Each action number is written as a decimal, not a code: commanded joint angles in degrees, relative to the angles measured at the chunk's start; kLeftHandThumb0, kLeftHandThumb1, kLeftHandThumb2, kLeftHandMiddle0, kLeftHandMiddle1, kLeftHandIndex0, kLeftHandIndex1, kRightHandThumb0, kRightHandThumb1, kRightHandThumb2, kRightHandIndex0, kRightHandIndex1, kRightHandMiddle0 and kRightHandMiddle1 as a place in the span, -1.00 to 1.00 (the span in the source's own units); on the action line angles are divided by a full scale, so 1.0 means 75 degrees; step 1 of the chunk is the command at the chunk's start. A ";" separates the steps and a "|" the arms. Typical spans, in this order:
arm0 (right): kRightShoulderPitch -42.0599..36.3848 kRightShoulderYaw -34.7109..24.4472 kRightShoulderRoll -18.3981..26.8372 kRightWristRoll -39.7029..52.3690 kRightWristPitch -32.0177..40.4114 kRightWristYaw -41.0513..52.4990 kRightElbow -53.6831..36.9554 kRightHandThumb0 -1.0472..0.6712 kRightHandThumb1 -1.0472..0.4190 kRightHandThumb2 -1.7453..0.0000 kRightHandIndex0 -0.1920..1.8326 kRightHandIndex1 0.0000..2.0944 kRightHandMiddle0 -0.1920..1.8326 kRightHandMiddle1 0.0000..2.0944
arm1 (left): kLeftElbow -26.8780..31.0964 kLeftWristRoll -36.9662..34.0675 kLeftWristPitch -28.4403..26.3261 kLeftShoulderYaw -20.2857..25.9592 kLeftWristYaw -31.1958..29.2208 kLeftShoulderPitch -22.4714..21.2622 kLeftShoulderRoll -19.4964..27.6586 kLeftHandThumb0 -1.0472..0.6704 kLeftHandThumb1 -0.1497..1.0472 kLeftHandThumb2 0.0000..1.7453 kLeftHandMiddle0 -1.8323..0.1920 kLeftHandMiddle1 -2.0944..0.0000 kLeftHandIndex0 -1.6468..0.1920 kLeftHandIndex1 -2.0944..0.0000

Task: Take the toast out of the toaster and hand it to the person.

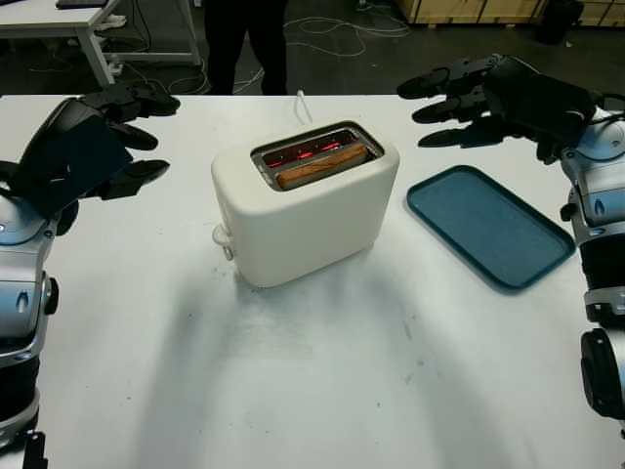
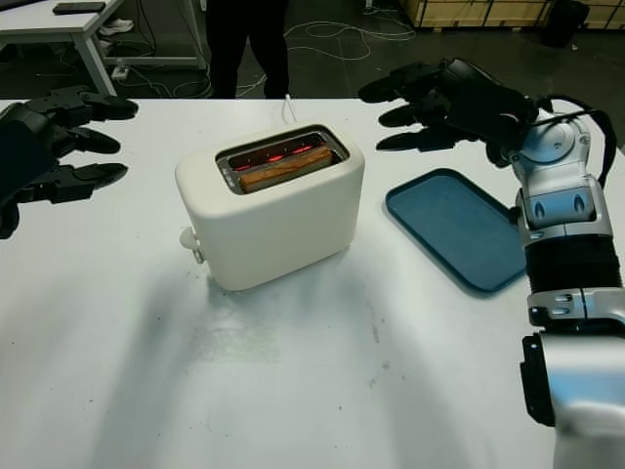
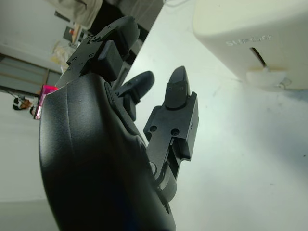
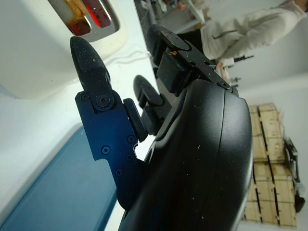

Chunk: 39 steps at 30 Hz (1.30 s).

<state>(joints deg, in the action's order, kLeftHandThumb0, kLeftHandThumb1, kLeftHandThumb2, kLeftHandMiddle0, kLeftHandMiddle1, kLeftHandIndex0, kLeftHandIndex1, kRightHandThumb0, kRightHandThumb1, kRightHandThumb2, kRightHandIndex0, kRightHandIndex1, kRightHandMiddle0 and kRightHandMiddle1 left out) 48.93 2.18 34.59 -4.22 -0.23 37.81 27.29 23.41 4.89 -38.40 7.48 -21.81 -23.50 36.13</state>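
From the left eye: toast (image 1: 322, 167) standing on edge in the near slot of the toaster (image 1: 305, 200), barely above the rim, long axis along the slot and slanting from near-left to far-right. Far slot glowing red. Left hand (image 1: 103, 140) raised left of the toaster, open, holding nothing. Right hand (image 1: 476, 98) raised to the toaster's right and a little beyond it, open, holding nothing, above the far end of the tray (image 1: 488, 225). Both hands well apart from the toast; right fingertips seemingly somewhat nearer, so likely the better reach, coming leftward and down onto the slot. From the right eye: same layout, with a person (image 2: 247, 39) standing beyond the bench (image 2: 293, 391), straight behind the toaster. From the left wrist: toaster's end face with its lever, well ahead of the fingers (image 3: 179, 91), bare bench between. From the right wrist: glowing slot ahead of the fingertips (image 4: 86, 55), tray beneath the hand, person beyond.
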 commanded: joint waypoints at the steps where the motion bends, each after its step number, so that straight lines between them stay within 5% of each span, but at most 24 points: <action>1: 0.0018 -0.0002 0.0015 0.0021 0.0099 0.0025 -0.0050 -0.38 -0.63 1.00 -0.11 -0.90 -0.13 -1.00 | 0.0016 0.0001 0.0107 0.0024 0.0059 0.0052 0.0000 0.37 0.79 -0.67 0.66 -0.03 0.42 0.53; 39: 0.0018 -0.0020 -0.0066 0.0195 0.0021 0.0076 0.0033 -0.37 -0.62 1.00 -0.12 -0.88 -0.13 -1.00 | -0.0087 -0.0107 0.0088 0.0074 0.0032 0.0046 -0.0044 0.32 0.79 -0.66 0.70 -0.06 0.44 0.51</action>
<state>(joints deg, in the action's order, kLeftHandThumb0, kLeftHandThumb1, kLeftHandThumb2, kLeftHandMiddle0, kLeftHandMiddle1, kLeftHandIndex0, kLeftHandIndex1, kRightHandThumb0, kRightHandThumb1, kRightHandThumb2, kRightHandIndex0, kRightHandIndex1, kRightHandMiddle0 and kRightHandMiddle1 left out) 48.93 2.18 34.55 -3.29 0.32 38.16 27.89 22.93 4.24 -37.37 8.07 -21.67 -22.98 35.55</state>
